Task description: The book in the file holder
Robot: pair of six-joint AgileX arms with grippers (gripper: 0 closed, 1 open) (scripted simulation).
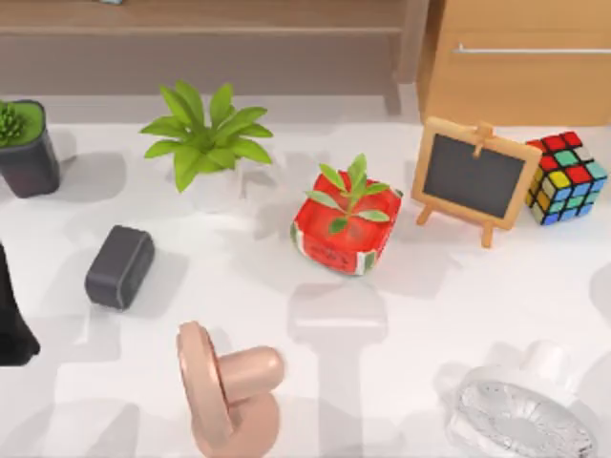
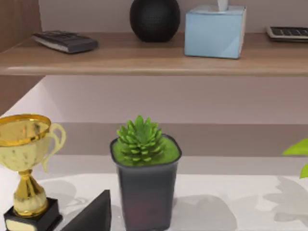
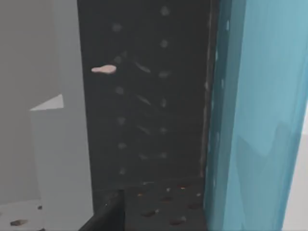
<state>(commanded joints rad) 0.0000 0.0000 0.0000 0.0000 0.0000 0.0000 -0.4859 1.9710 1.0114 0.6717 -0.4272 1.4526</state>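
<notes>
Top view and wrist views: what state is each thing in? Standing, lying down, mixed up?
book: upright, next to the dark wall of the file holder
easel: standing
cube: scrambled
succulent pot: upright
trophy: upright
grey box: lying flat
red pot: upright, plant in it

Top view bright, even; soft overlapping grey shadows on white table. Left wrist view evenly lit, shelf underside shaded. Right wrist view dim, soft.
</notes>
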